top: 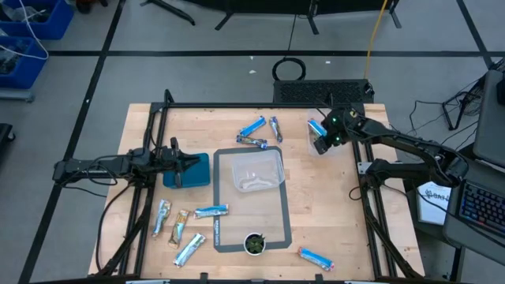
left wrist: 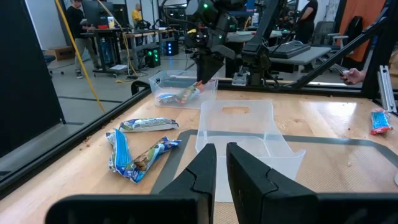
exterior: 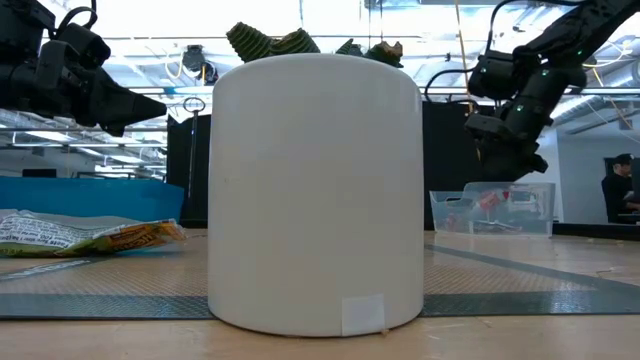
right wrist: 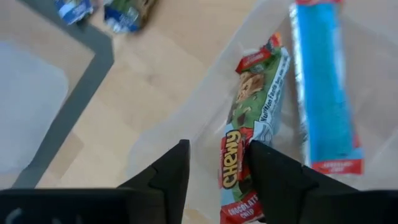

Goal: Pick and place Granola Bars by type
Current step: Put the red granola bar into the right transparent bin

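A Chewy granola bar (right wrist: 244, 143), wrapped in blue, green and red, is seen lying in a clear bin (top: 322, 143) at the table's (top: 331, 205) two o'clock, beside a bright blue bar (right wrist: 323, 93). The pale wood table stands on a grey floor. Its long axis runs along the right gripper's (right wrist: 219, 163) spread fingers, which straddle it. The left gripper (left wrist: 221, 167), nearly pressed together, holds nothing at nine o'clock.

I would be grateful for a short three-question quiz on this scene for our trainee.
1. True or false: the right pincer hangs open over the small clear bin.
2. What lies beside the Chewy bar in that bin? A) a blue bar B) a spoon C) a cup
3. Over what does the left pincer hang?
Key: 1 true; 2 A; 3 the blue bin.
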`<state>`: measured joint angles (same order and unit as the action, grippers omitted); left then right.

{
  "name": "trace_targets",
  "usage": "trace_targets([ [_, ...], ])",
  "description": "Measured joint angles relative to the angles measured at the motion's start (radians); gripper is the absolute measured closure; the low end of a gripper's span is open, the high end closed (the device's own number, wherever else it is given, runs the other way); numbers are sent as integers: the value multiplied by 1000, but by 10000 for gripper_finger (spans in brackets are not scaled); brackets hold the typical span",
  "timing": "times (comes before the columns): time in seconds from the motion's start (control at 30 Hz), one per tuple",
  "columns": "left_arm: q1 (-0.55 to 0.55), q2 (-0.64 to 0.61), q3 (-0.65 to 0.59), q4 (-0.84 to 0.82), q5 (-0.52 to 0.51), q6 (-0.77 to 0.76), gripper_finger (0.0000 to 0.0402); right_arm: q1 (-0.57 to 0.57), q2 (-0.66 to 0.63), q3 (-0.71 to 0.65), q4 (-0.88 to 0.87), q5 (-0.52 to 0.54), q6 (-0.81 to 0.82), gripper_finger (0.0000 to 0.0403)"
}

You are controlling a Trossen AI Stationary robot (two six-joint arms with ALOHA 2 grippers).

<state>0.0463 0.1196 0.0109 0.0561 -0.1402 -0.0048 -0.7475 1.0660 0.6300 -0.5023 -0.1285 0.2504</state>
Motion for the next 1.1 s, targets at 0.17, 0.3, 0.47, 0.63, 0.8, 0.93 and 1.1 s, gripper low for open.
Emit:
trace_targets([
  [0.17, 0, 0, 0, 0, 0, 0, 360, 0, 0, 0, 28, 24, 0, 236],
  [0.3, 0, 0, 0, 0, 0, 0, 360, 0, 0, 0, 14, 26, -7, 225],
  [0.47, 0, 0, 0, 0, 0, 0, 360, 10, 1, 0, -2, 53, -28, 202],
  [0.63, 0, 0, 0, 0, 0, -1, 360, 33, 4, 0, 30, 52, 5, 179],
  [0.8, 0, 0, 0, 0, 0, -1, 360, 83, 5, -2, 46, 48, -1, 170],
  [0.93, 0, 0, 0, 0, 0, 0, 360, 157, 4, -52, 223, 19, -6, 178],
  [1.1, 0, 0, 0, 0, 0, 0, 360, 271, 1, -156, 463, -3, -3, 192],
])
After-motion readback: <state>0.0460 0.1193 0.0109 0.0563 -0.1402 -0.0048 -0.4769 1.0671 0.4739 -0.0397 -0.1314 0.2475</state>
